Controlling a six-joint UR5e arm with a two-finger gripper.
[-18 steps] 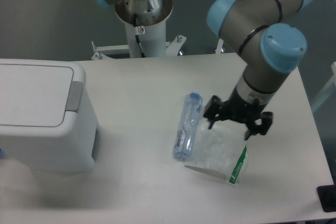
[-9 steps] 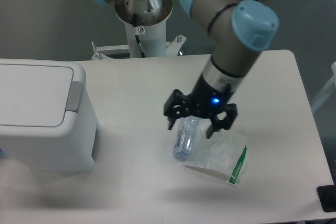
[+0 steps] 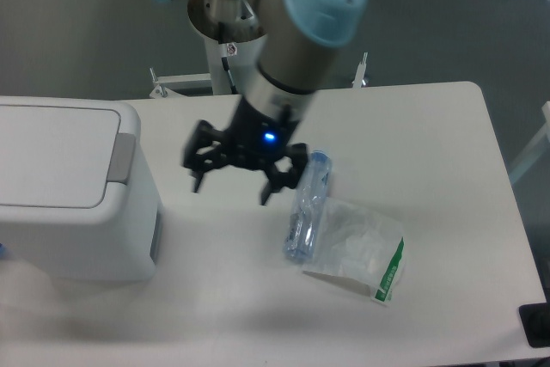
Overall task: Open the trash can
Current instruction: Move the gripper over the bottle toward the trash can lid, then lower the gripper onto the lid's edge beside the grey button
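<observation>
Camera view from above is showing me that nothing of the job is done yet: the trash can (image 3: 73, 191) is sitting with its flat lid down and flush, and I am not touching it. My gripper (image 3: 232, 180) is hanging over bare table (image 3: 430, 126) with its fingers spread wide and nothing between them.

Nearest to my fingertips, just beside them on the side away from the bin, a clear plastic bottle (image 3: 308, 206) is lying on its side, and a little beyond it a crumpled clear bag with a green strip (image 3: 357, 251) is lying flat.

Farther off on the opposite side, the trash can is standing apart from my fingers, with open tabletop between us. Its grey push bar (image 3: 123, 157) is facing my gripper, on the rim nearest me. By my judgement, what is left is closing that gap and pressing the bar.
</observation>
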